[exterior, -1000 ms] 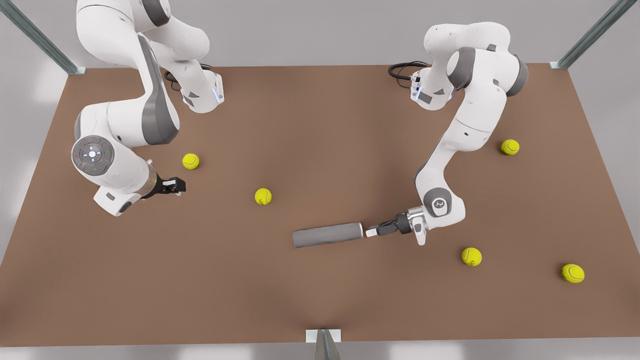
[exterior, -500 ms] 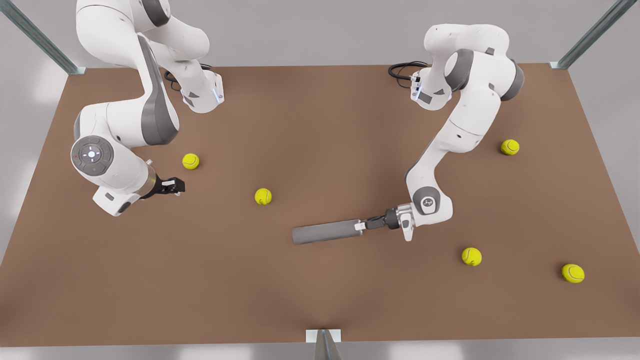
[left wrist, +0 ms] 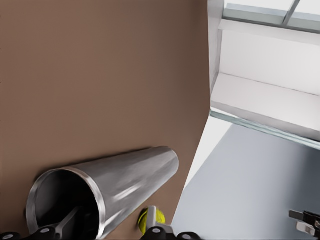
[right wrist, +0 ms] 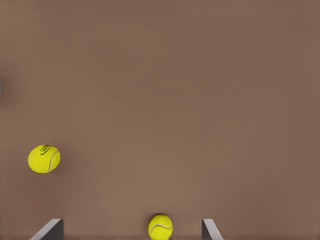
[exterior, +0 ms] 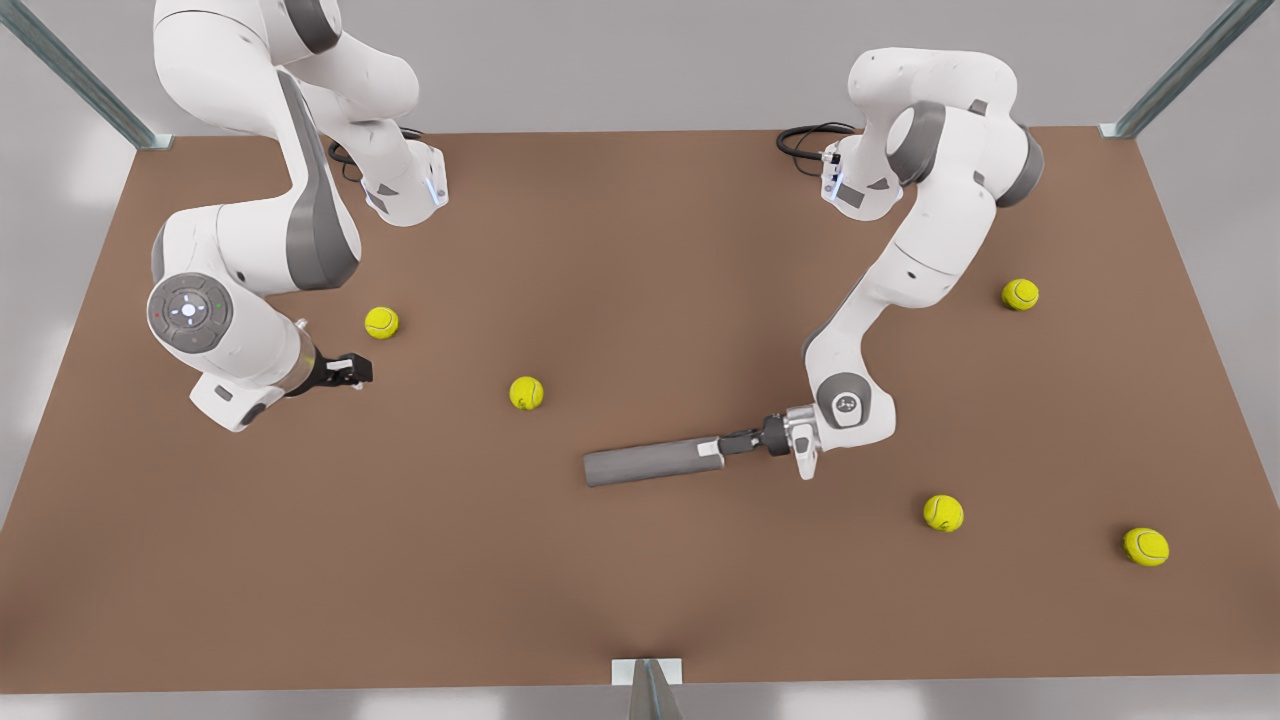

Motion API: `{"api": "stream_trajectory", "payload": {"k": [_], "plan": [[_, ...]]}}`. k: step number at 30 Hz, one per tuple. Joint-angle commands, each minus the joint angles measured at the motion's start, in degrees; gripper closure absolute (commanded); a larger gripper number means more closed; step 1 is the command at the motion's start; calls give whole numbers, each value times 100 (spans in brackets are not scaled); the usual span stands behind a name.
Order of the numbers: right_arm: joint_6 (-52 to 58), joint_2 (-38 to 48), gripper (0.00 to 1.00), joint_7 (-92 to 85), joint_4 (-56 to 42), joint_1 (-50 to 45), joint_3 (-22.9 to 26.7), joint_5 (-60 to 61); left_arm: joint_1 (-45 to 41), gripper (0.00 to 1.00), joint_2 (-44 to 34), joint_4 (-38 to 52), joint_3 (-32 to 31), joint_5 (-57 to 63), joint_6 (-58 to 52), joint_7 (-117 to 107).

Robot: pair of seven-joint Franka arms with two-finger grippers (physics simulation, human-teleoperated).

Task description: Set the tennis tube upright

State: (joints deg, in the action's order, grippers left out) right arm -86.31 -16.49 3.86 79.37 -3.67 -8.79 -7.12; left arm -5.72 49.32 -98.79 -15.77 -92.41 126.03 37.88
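The tennis tube (exterior: 655, 462) lies on its side on the brown table, its silvery rimmed open end toward the front view's right. My left gripper (exterior: 712, 448) is at that end. In the left wrist view the tennis tube (left wrist: 120, 180) shows its open mouth, and my left gripper (left wrist: 114, 226) is open astride the rim: one finger (left wrist: 70, 222) reaches inside, the other sits outside the wall. My right gripper (exterior: 346, 372) waits open, high over the table at the front view's left, far from the tube; in the right wrist view my right gripper (right wrist: 131, 230) has its fingertips wide apart.
Several yellow-green tennis balls lie scattered: one (exterior: 381, 322) beside my right gripper, one (exterior: 526, 392) mid-table, others (exterior: 943, 512) toward the front view's right. The table's near edge (exterior: 640, 680) runs below the tube. Metal frame posts (exterior: 90, 85) stand at the corners.
My left gripper slid toward the front view's left, from just off the tube's rimmed end to straddling its wall. The tube barely shifted. The right arm stayed put.
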Motion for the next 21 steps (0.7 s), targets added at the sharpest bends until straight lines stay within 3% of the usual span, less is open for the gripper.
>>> {"api": "stream_trajectory", "payload": {"k": [1, 21], "plan": [[0, -3, 0, 0, 0, -2, 0, 0, -17, 42, 8, 0, -5, 3, 0, 0], [18, -3, 0, 0, 0, -10, 0, 0, -122, 61, 25, 18, -40, -49, 0, -79]]}}
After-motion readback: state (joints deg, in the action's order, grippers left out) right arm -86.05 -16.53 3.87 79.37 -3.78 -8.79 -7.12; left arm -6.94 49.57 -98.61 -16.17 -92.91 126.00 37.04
